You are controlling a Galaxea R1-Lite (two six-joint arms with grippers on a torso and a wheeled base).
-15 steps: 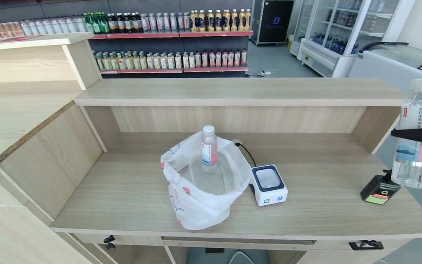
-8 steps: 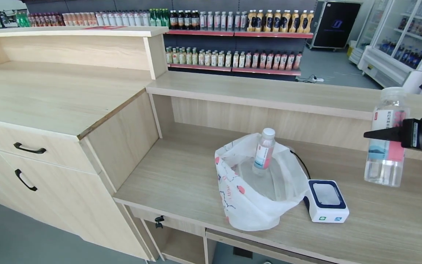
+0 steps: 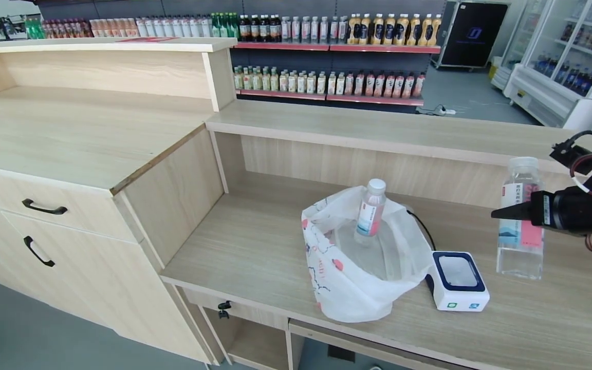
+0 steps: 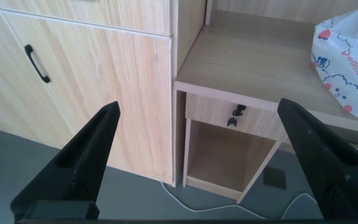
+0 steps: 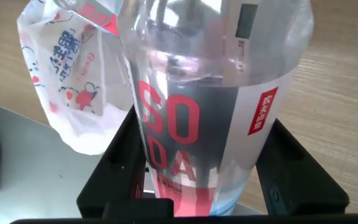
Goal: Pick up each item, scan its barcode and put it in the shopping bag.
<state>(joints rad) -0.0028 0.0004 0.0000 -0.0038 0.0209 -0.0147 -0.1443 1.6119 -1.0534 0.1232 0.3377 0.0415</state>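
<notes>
Head view shows the right gripper [image 3: 518, 218] pinching an upright bottle [image 3: 521, 195] to the right of the scanner [image 3: 458, 280], which sits just beside the bag [image 3: 347, 288] with another bottle [image 3: 371, 213] standing inside, while the left gripper [image 4: 197, 106] hangs spread wide, low by the counter [image 3: 255, 246].

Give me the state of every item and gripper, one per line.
Shopping bag: open, standing on the counter.
Bottle in bag: upright, capped.
Held bottle: upright, capped, clamped at its middle.
Scanner: window up, beside the bag.
Right gripper: shut on the held bottle.
Left gripper: open, empty.
</notes>
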